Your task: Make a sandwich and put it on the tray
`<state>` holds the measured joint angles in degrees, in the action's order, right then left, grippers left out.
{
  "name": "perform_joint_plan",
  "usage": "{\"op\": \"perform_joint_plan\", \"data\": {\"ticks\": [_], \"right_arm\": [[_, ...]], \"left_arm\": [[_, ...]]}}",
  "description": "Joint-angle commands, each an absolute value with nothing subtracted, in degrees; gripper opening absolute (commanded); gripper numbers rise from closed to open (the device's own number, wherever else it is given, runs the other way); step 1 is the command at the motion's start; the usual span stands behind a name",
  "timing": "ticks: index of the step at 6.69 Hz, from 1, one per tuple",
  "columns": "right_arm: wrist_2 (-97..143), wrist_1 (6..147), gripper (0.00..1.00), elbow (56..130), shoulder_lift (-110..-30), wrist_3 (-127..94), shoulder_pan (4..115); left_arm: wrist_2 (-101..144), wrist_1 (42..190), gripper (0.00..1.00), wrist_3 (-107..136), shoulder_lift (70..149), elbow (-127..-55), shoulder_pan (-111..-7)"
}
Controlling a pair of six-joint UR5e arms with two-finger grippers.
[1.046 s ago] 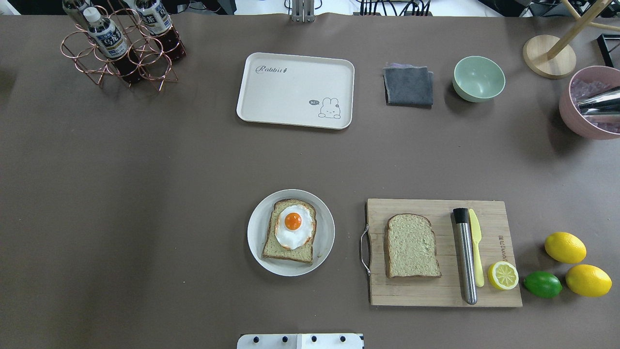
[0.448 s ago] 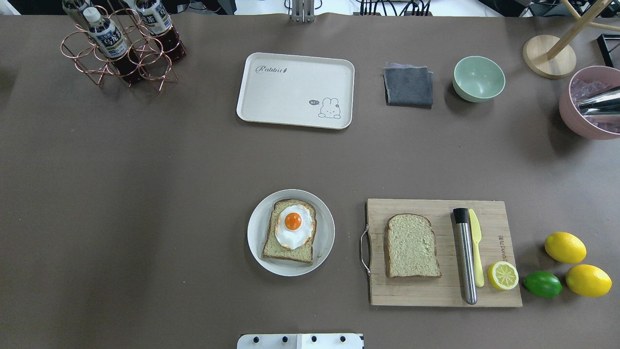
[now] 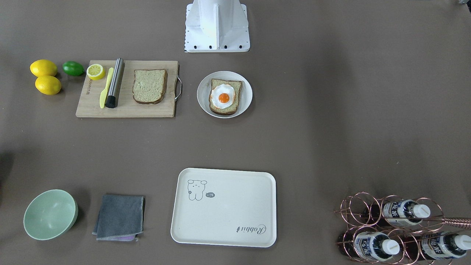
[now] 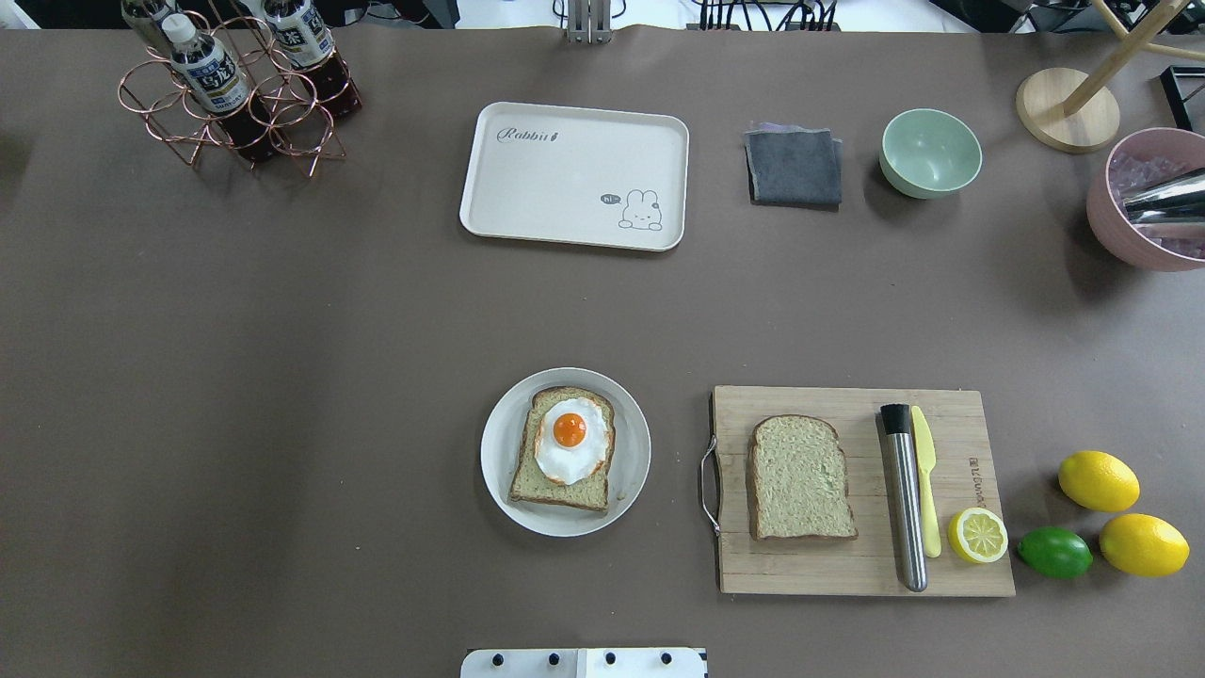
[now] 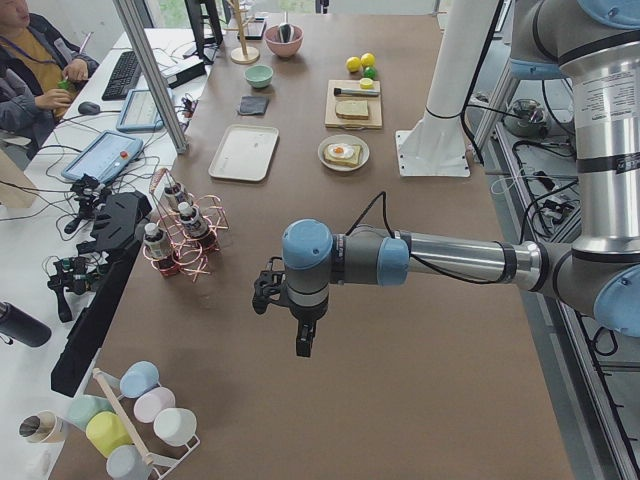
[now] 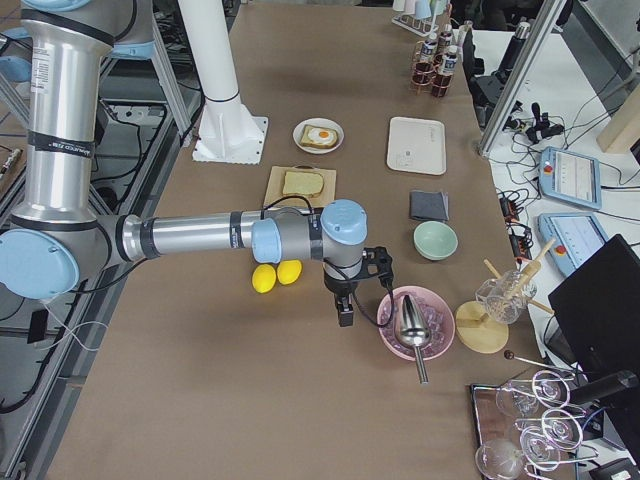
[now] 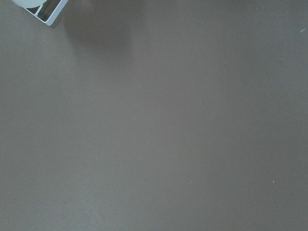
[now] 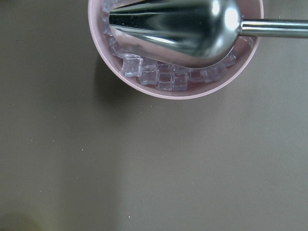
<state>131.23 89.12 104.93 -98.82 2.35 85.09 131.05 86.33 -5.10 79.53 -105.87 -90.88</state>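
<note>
Sandwich not assembled. Plate, lower centre of overhead, holds one slice with the egg on top. Second slice lies flat on the board, lower right, beside a steel tube, a yellow knife and a half lemon at the board's right edge. Tray sits upper centre, with a wide band of brown table between it and the plate. Pink bowl holds ice cubes and a scoop. Left gripper hangs over the table mid-frame in the left side view, opening cannot be told. Right gripper hangs just left of the pink bowl in the right side view, opening cannot be told.
</note>
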Motion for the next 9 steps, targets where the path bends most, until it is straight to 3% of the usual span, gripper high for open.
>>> {"op": "perform_joint_plan", "data": {"ticks": [1,9], "right_arm": [[131.7,89.1,1.0,105.0,-98.9,2.5,85.1],[135.8,86.8,1.0,104.5,-98.9,1.8,84.4]], "left_arm": [[131.0,87.1,0.98,-5.5,79.4,-106.5,-90.9],[131.0,87.3,0.97,-3.5,77.9,-107.5,-90.7]]}}
